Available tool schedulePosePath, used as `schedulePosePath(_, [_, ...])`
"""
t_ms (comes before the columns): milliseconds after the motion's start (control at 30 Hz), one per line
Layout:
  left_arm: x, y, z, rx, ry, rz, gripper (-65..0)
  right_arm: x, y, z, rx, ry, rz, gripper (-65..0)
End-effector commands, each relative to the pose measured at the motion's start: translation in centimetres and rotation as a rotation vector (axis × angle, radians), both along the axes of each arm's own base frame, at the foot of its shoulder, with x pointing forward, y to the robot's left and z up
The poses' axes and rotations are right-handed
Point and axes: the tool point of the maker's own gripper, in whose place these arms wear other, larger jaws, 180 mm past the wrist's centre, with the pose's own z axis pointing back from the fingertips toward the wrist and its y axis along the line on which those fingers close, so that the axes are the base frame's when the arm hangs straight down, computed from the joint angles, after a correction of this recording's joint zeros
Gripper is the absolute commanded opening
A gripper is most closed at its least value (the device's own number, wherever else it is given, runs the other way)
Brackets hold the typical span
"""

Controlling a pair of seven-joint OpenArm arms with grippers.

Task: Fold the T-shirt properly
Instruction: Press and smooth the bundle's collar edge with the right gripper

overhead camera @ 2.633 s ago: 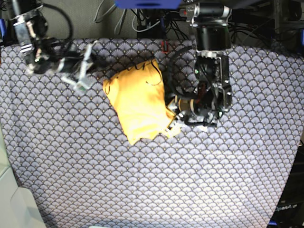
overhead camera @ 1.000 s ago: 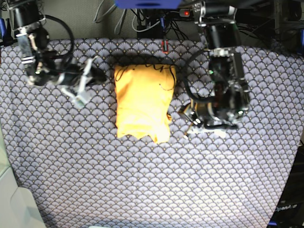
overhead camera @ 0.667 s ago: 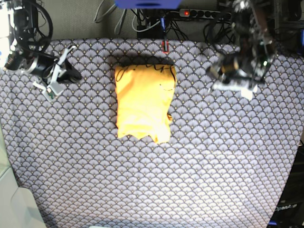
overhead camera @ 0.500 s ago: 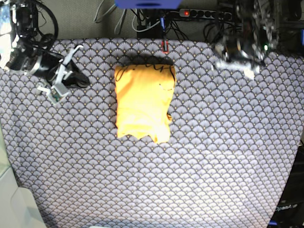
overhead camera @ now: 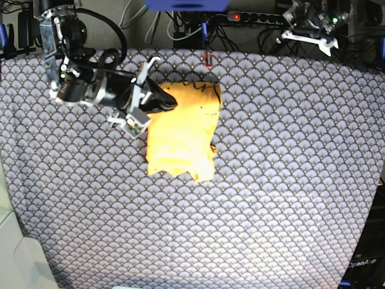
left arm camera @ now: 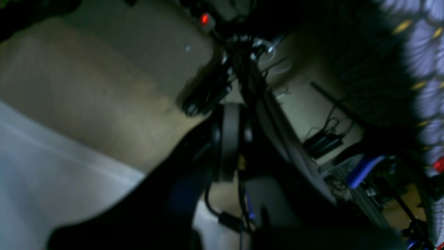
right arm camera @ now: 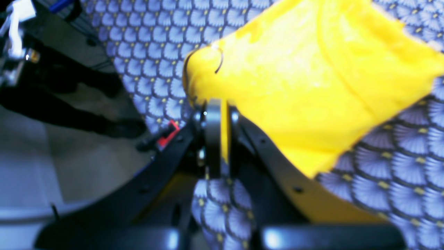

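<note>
Folded yellow-orange T-shirt [overhead camera: 182, 133] on scale-patterned surface [overhead camera: 289, 168], right gripper [overhead camera: 146, 96] at its near-left edge with fingers nearly together, left gripper [overhead camera: 310, 24] raised far off, finger state unclear

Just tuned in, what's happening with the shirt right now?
The yellow T-shirt lies folded into a compact rectangle on the scale-patterned cloth. The right end effector is at the shirt's upper corner nearest that arm; its wrist view shows the fingers nearly together beside the fabric edge, but whether they pinch it is unclear. The left end effector is up at the far edge, away from the shirt, and its wrist view shows only background clutter.
</note>
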Motion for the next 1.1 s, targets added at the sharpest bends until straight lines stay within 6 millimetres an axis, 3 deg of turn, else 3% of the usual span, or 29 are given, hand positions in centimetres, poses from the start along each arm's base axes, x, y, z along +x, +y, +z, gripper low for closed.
schedulePosePath(0, [-0.4,0.1,0.2,0.004,0.007,-0.001,-65.0,0.4,0.3,0.3,0.038,-0.009,0.0,-63.4])
schedulePosePath(267, [-0.7,0.2,0.0,0.005,0.016,0.0,-65.0,0.2,-0.7,-6.4,0.079,0.17,-0.063,-63.2])
schedulePosePath(400, [-0.5,0.2,0.0,0.005,0.013,0.0,-65.0,0.1,-1.1,-7.5,0.079,0.197,-0.08,-63.2])
schedulePosePath(500, [-0.4,0.2,0.0,0.005,0.01,0.0,-65.0,0.3,-1.0,-6.0,0.077,0.15,-0.055,-63.2])
schedulePosePath(800, [-0.4,0.2,0.0,0.004,0.011,0.001,-65.0,1.0,2.3,2.8,-0.008,-0.111,0.138,-63.2])
schedulePosePath(933, [-0.5,0.2,0.0,0.003,0.013,0.002,-65.0,2.9,3.7,4.2,-0.014,-0.152,0.15,-63.2])
schedulePosePath(1067, [-0.6,0.0,0.0,-0.004,0.015,0.004,-65.0,5.0,4.9,3.9,-0.028,-0.15,0.189,-63.2])
